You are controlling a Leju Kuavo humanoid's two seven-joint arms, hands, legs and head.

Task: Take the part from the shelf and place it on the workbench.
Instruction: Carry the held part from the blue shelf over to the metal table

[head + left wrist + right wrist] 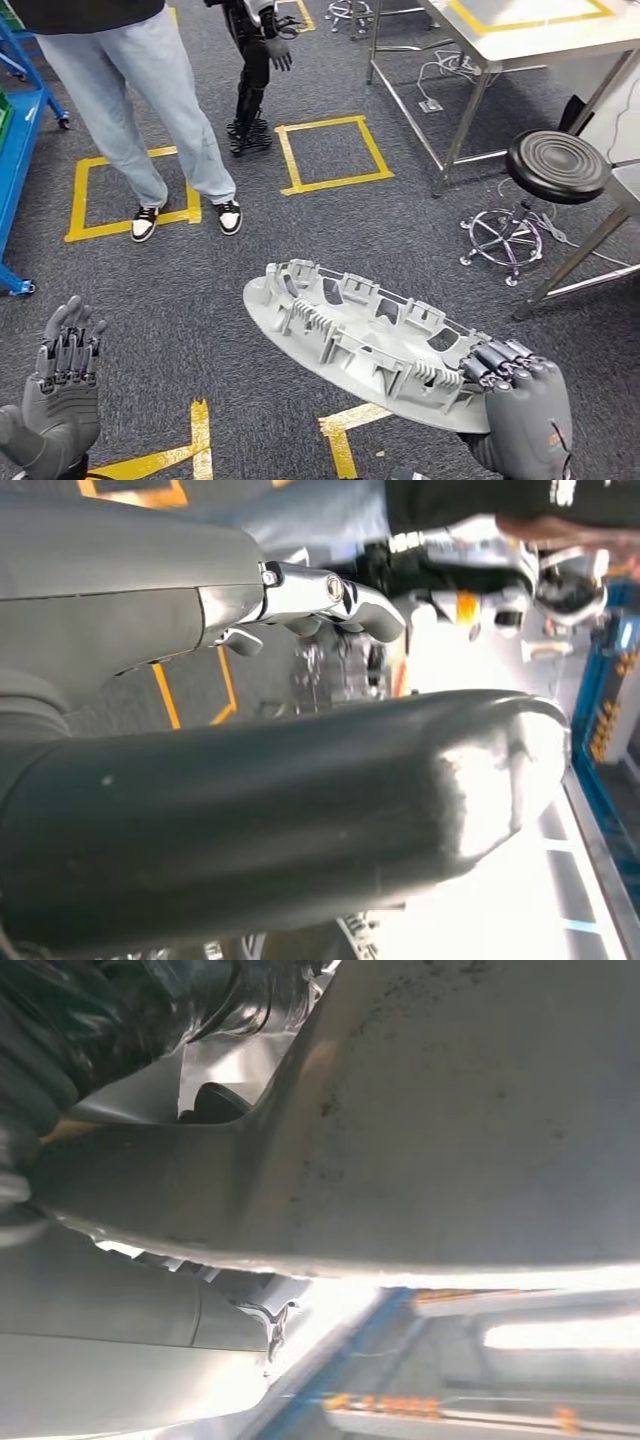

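Head view looks down from high at the floor [189, 320]; both wrist views sit tight behind their hands, only the left one sharing its yellow tape.

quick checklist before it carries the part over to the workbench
1. Right hand grips the grey part at one end: ok.
2. Part level: not ok, it tilts and sticks out far past the hand.
3. Left hand free to support: ok, fingers apart, holding nothing.
4. Path: not ok, a person stands ahead and a black stool is at right.
5. Workbench landing spot: cannot tell.
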